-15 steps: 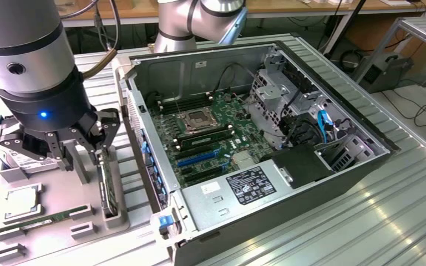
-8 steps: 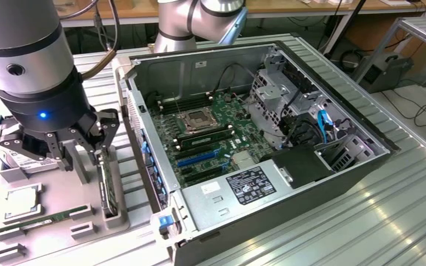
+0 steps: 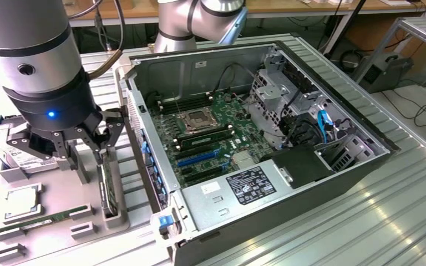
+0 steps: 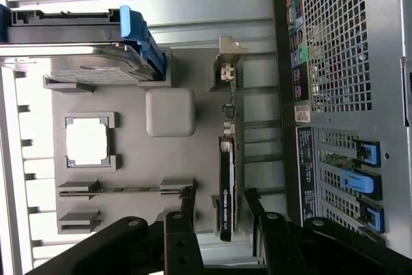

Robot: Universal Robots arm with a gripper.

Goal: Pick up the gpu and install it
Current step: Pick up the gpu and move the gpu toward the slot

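The gpu (image 3: pixel 108 185) is a thin black card standing on edge in a slot of the grey parts tray (image 3: pixel 57 188), at the exterior view's left beside the open computer case (image 3: pixel 287 166). In the wrist view the gpu (image 4: pixel 225 178) shows edge-on, with its pale metal bracket (image 4: pixel 226 62) at the far end. My gripper (image 3: pixel 95 145) hangs just above the card, open. In the wrist view the gripper (image 4: pixel 219 196) has one finger on each side of the card's near end, not touching it.
The tray also holds a silver hard drive (image 3: pixel 4 145), a CPU (image 3: pixel 22 197) and a green memory stick (image 3: pixel 42 219). The case lies on its side with the motherboard (image 3: pixel 206 130) and its blue slots (image 3: pixel 197 159) exposed. Its rear wall (image 4: pixel 341 94) stands close beside the tray.
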